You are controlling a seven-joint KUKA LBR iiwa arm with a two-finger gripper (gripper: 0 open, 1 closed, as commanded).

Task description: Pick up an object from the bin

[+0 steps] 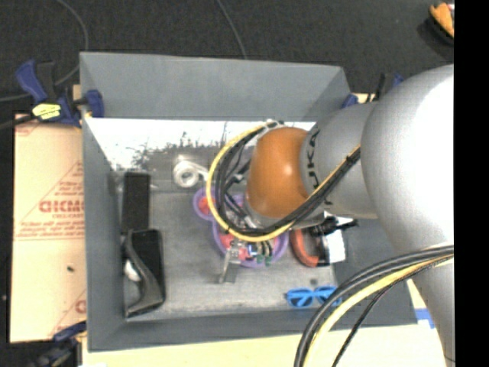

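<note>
In the middle of the grey metal bin (101, 243), we see the gripper (228, 271) down close to the floor. It hangs below the arm's rounded orange cover (276, 173) and a loop of yellow and black cable (218, 178). We cannot tell whether the gripper is spread or closed, since its tip shows as a single thin grey piece.

It stands at the near edge of a small heap of purple and pink plastic pieces (205, 205). This heap lies at the bin's centre, largely hidden under the cover. Just right of the heap we find a red round object (304, 248) with a white block (334, 243) beside it. A flat blue piece (312, 297) lies near the front wall.

Toward the far wall, left of the cover, rests a small silver-white ring (186, 173). Well apart on the left stands a black rectangular block (136, 199). A black open case (147, 270) lies just in front of it.
</note>
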